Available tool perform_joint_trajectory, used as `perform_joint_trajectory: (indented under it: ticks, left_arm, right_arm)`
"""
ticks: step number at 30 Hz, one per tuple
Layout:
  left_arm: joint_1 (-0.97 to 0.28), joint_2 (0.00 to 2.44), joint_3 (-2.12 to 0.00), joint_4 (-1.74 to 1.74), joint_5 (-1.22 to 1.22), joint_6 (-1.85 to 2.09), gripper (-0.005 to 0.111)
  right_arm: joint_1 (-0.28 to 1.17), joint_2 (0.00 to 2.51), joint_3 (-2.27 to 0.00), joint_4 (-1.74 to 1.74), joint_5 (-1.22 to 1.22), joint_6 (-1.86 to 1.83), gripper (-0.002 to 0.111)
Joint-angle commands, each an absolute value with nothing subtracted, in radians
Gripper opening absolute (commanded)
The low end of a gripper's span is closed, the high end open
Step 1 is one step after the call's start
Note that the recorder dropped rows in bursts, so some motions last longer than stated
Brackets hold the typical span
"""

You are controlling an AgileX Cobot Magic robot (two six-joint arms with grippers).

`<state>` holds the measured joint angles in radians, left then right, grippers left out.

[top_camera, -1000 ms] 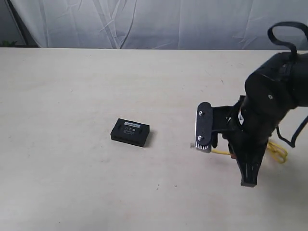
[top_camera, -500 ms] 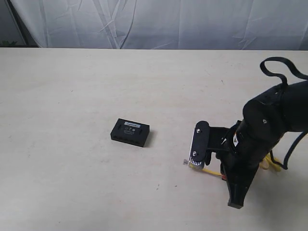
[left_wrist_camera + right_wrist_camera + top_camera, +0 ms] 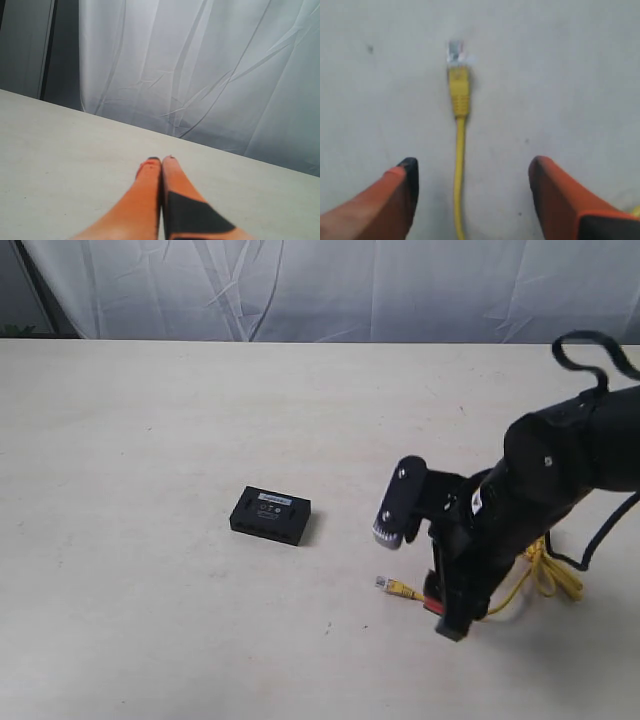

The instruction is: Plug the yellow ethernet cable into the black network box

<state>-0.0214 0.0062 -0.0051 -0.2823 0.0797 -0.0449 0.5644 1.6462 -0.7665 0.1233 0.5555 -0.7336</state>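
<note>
Right gripper [image 3: 472,172] sits wide open, empty, straddling the yellow ethernet cable [image 3: 459,145] behind its plug [image 3: 455,51], lined up to grasp. Left gripper [image 3: 161,161] is closed on nothing; black network box [image 3: 270,515] lies well apart.

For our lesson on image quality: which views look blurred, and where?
Right wrist view: the plug is soft, the pincer fingers blurred near the lens. Left wrist view: shut fingers blurred likewise. Exterior view: sharp, soft shadow beside the box.
</note>
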Motion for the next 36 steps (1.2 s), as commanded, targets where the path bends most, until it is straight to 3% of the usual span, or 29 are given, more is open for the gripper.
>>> perform_joint_trajectory:
  ticks: [1,13,36]
  left_arm:
    - [-0.02,0.0,0.0,-0.276,0.083,-0.045,0.0]
    - [-0.02,0.0,0.0,-0.276,0.083,-0.045,0.0]
    - [-0.02,0.0,0.0,-0.278,0.083,-0.045,0.0]
  right_arm:
    - [0.559,1.598,-0.795,0.266,0.564,-0.789,0.06]
    - [0.559,1.735,-0.779,0.347,0.505,-1.107,0.06]
    - [0.489,1.842,-0.842,0.524,0.532,-1.287,0.059]
